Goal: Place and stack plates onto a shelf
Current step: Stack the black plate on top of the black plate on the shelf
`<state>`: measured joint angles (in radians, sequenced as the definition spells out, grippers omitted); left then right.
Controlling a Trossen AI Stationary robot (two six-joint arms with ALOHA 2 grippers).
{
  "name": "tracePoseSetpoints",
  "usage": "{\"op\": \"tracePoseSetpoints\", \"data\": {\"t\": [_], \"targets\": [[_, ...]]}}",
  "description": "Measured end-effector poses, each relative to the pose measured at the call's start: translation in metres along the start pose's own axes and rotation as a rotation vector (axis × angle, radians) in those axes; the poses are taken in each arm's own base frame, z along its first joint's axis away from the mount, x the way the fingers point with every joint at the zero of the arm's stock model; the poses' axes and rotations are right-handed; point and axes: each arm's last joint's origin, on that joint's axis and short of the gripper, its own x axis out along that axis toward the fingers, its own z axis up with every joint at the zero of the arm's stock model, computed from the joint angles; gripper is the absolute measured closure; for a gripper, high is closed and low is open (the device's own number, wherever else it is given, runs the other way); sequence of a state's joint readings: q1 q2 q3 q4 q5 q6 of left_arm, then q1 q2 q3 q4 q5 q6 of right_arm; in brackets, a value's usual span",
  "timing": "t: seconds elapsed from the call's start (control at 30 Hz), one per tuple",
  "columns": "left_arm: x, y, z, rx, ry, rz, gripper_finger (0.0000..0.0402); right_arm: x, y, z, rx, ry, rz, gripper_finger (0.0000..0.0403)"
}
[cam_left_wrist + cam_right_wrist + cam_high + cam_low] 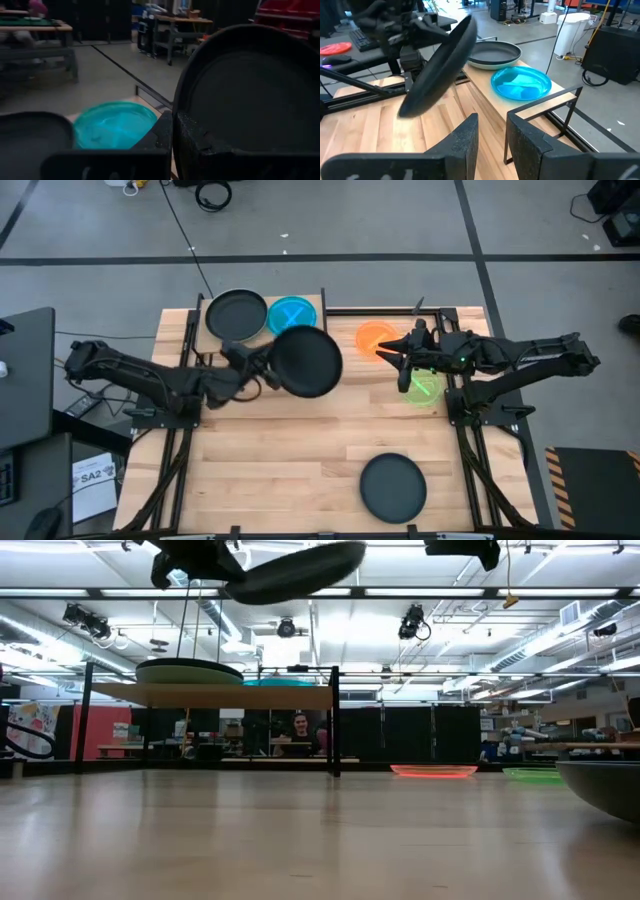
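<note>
high view: left gripper [262,370] clamped on black plate [306,361] rim, held tilted just beside the shelf [325,311]; stiff, light, slick, so edge pinch only; right gripper [392,356] parted, empty.

Six plates [306,361] — three dark, one blue, one orange, one green — one shelf [325,315].

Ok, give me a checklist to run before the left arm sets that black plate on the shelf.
1. Left pincer shut on held black plate: ok.
2. Plate level: not ok, tilted.
3. Plate clear above shelf: ok.
4. Stack target, dark plate on shelf, uncovered: ok.
5. Blue plate on shelf, clear of target: ok.
6. Right pincer out of the path, near orange plate: ok.
</note>
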<state>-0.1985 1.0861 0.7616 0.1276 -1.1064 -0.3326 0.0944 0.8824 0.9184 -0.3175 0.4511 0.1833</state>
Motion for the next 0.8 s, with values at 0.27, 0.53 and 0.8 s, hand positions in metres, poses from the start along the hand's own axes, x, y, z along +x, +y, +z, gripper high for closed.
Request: {"op": "tracePoseSetpoints", "data": {"t": [0.27,0.53,0.8], "targets": [[0.003,0.037,0.034,-0.051,-0.083,0.102,0.0387,0.000,0.000,0.000,0.000,0.001,0.000,0.0296],[0.004,0.074,0.057,-0.097,-0.152,0.231,0.0387,0.000,0.000,0.000,0.000,0.002,0.000,0.0295],[0.005,0.109,0.064,-0.114,-0.171,0.419,0.0387,0.000,0.000,0.000,0.000,0.002,0.000,0.0295]]}}
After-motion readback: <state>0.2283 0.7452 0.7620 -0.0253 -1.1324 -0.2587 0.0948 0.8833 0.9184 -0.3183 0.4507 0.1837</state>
